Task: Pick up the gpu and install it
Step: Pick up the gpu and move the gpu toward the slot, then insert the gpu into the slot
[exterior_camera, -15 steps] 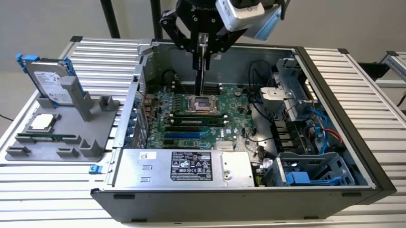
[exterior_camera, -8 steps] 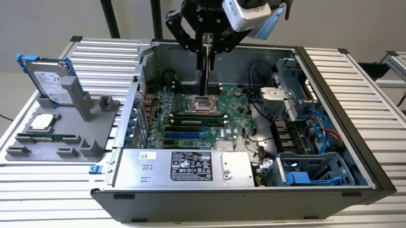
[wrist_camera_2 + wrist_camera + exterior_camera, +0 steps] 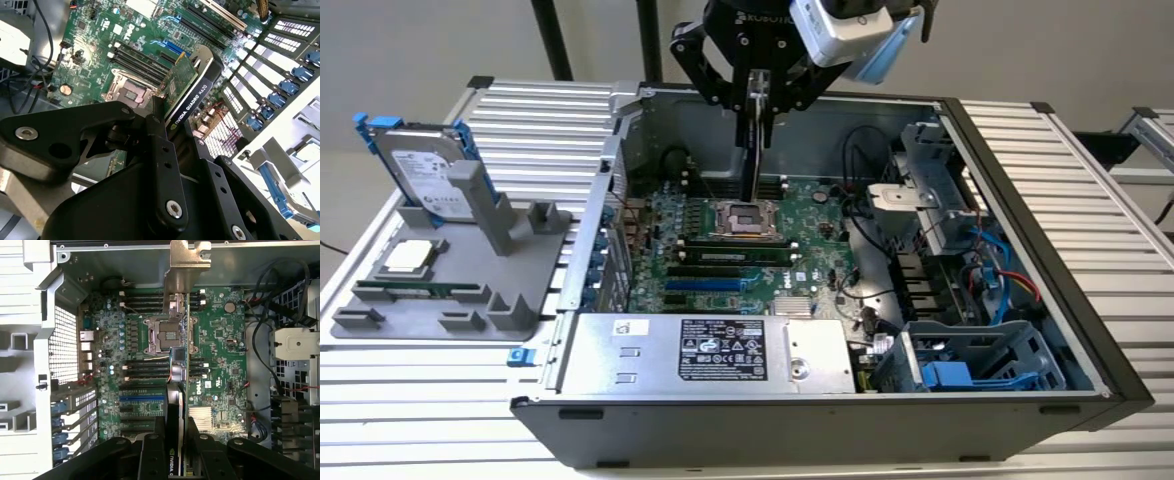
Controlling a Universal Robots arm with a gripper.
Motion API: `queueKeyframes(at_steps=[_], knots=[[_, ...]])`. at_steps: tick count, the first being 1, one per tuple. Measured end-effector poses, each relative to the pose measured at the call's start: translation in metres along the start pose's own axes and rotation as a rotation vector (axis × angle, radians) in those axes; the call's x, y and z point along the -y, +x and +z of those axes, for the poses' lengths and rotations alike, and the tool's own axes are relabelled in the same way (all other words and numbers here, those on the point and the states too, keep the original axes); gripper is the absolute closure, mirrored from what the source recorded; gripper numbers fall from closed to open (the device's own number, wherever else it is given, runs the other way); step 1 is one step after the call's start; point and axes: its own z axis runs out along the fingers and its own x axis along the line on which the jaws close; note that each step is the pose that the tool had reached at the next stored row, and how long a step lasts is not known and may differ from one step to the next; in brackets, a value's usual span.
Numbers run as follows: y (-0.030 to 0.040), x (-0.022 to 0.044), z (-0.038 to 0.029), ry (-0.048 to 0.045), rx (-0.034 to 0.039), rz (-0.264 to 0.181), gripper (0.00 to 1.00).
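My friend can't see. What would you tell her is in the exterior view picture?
The robot's gripper holds the gpu edge-on, like a dark thin blade, above the green motherboard inside an open computer case. On the exterior view's left, a silver hard drive stands in a grey rack.

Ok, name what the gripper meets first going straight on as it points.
Likely the green motherboard by its silver processor socket; the thin green gpu card held in the gripper would touch first, depth unclear.

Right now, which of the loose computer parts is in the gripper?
The gpu, held edge-on by the gripper above the motherboard; the hard drive sits on the grey stand.
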Motion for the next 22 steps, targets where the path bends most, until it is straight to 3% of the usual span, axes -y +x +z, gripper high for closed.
queueKeyframes(at_steps=[13, 22], knots=[[-0.0005, 0.0, 0.0, -0.0001, 0.0, -0.002, 1.0], [-0.0005, 0.0, 0.0, -0.0007, -0.0026, -0.043, 1.0]])
